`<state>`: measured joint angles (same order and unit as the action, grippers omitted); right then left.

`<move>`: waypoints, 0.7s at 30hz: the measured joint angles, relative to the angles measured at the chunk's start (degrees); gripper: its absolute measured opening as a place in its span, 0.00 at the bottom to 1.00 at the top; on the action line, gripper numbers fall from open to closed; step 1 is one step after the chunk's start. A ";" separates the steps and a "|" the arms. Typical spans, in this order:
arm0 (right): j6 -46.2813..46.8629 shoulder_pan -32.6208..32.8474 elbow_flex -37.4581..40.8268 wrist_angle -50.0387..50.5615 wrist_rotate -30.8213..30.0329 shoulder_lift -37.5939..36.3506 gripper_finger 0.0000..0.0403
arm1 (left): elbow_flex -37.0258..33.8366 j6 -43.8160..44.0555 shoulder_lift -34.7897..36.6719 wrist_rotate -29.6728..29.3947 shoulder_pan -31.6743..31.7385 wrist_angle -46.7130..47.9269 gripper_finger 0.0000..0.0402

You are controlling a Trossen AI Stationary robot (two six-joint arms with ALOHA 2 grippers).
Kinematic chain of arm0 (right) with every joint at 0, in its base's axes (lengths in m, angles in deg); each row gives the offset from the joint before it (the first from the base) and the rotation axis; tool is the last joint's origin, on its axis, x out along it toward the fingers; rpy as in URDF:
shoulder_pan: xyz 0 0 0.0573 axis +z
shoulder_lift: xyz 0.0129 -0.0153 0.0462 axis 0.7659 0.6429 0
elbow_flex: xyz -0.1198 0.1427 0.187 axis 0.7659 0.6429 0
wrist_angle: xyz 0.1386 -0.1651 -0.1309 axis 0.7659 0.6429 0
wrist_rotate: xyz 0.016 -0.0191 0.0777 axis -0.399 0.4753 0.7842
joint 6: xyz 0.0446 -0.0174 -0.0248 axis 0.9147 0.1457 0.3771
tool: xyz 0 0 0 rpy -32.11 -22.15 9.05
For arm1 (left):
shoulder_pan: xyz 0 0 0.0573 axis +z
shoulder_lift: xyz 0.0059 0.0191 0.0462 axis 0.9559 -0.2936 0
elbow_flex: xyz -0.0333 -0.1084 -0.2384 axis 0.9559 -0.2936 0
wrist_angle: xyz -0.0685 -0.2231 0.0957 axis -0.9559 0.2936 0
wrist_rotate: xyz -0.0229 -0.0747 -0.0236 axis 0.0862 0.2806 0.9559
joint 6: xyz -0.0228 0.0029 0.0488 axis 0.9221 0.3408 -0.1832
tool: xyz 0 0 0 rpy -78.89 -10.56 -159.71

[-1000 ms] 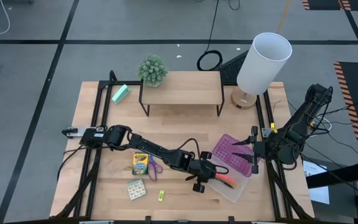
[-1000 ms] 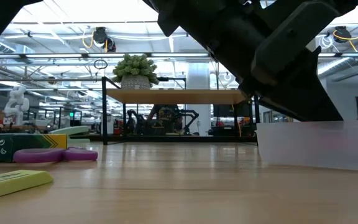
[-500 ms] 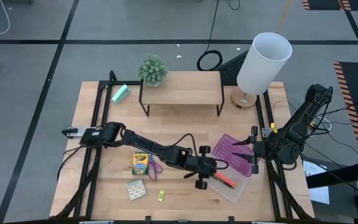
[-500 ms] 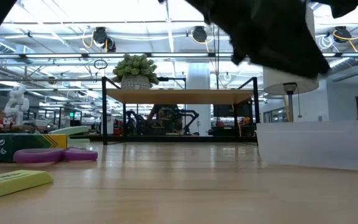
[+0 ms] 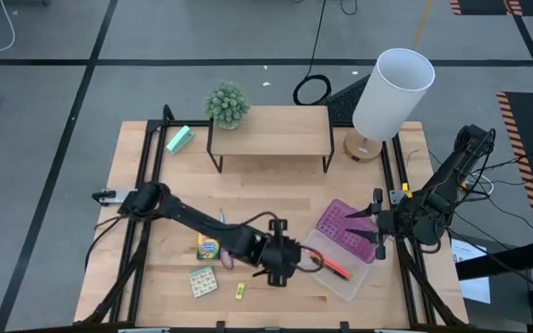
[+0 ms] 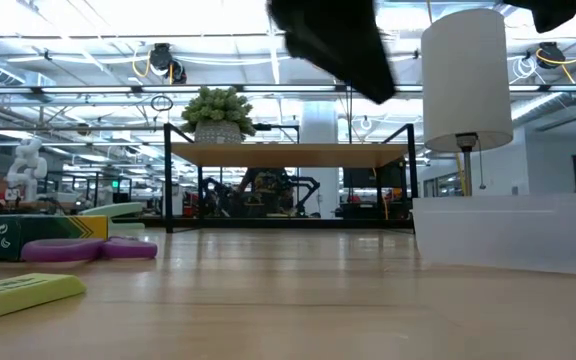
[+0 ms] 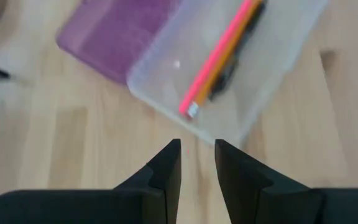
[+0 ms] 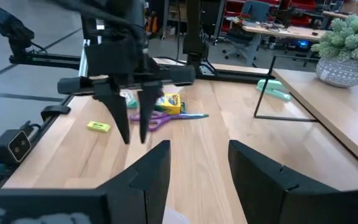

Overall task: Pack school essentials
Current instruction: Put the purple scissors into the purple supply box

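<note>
Orange and pink pencils [image 7: 219, 59] lie together inside the clear box [image 5: 359, 277], a black pen [image 7: 234, 59] pressed along their side; you can see all three in your left wrist view. Take the clear box as your landmark. Its purple lid [image 5: 344, 229] leans against the box's far edge. Your left gripper [image 7: 197, 151] hangs just off the box's left edge, above bare wood, holding nothing, with its fingers [image 7: 169, 163] close together and only a narrow slit between them. In the high view the same gripper [image 5: 278, 262] sits between the box and the crayons.

Left of the box, past the left gripper, the yellow-green crayon box [image 5: 209, 246] lies flat, with the purple-handled scissors [image 8: 166, 117] just beside it on the box side. Nearer the front edge of the table [image 5: 155, 199] than those are the greenish patterned card pack [image 5: 203, 280] and the tiny yellow piece [image 5: 241, 290], still left of the box.

Your right gripper [image 8: 199, 163] waits at the box's right, near the purple lid, fingers spread apart and empty.
</note>
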<state>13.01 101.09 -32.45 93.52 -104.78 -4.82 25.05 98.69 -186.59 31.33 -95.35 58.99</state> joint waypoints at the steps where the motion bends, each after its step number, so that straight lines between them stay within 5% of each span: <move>1: -0.01 0.01 0.00 0.00 0.01 0.00 0.39 | -0.01 0.94 0.14 0.02 -0.67 2.10 0.25; 14: 1.26 0.00 0.00 -0.01 1.76 0.04 0.39 | -0.01 10.03 0.28 7.58 -9.01 26.45 0.25; 21: -1.59 -0.01 0.00 -0.04 1.75 0.04 0.39 | -0.79 7.51 0.31 8.60 -11.77 31.92 0.26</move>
<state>11.41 101.08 -32.45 93.48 -103.03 -4.78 24.27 106.20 -186.28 39.94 -107.12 90.91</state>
